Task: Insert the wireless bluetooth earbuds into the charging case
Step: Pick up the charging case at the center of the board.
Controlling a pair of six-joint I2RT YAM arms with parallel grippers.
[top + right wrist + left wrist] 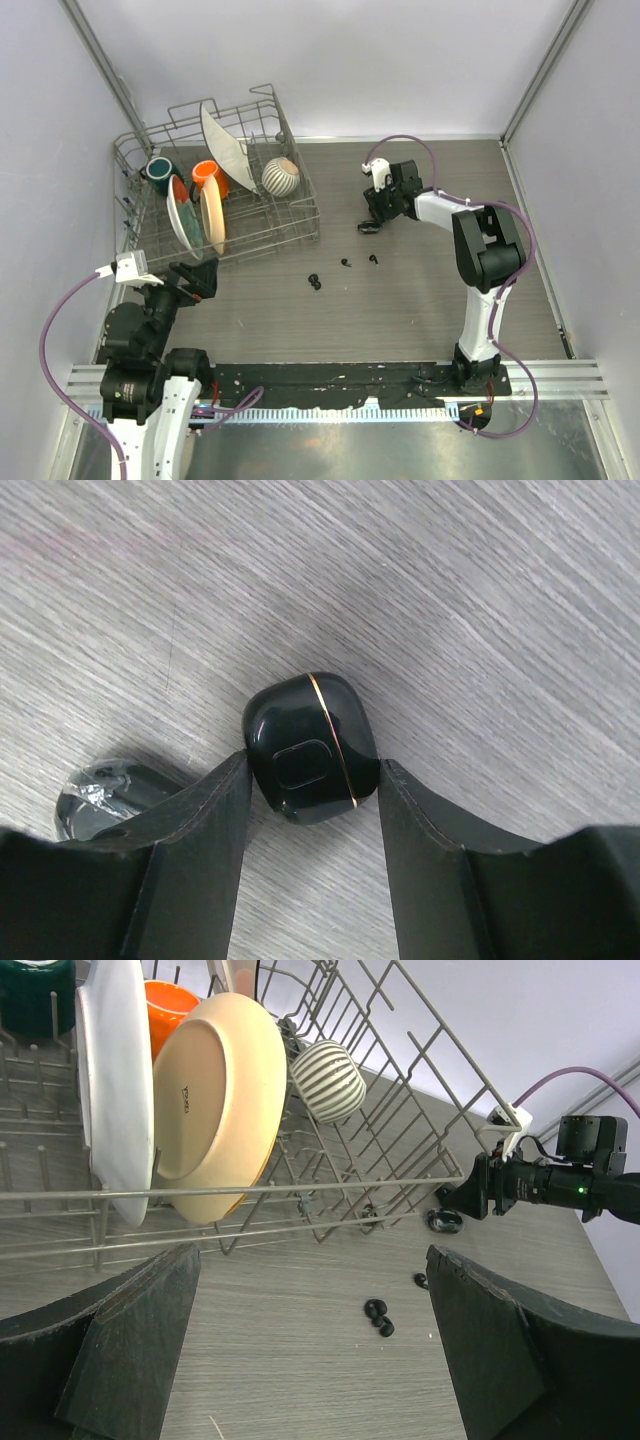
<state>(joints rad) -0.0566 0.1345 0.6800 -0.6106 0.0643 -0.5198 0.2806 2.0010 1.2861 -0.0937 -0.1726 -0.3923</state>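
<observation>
Right gripper [315, 768] jaws opening around charging case [305, 730] at frame centre. Its gold seam runs from the top toward lower right.
Earbuds [316, 283] lie loose on table [420, 300], mid-frame; heading too small to tell.
Left gripper [312, 1260] jaws wide apart.
Bowl [215, 1100] stamp unreadable.

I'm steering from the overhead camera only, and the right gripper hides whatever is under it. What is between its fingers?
Observer: A black case with a thin gold seam. Both fingers of the right gripper touch its sides.
Operator: Is its lid open?
Observer: No, the seam looks closed along the whole side that shows.
Operator: Anything else close by?
Observer: A shiny black object lies on the table just beside one finger.
</observation>
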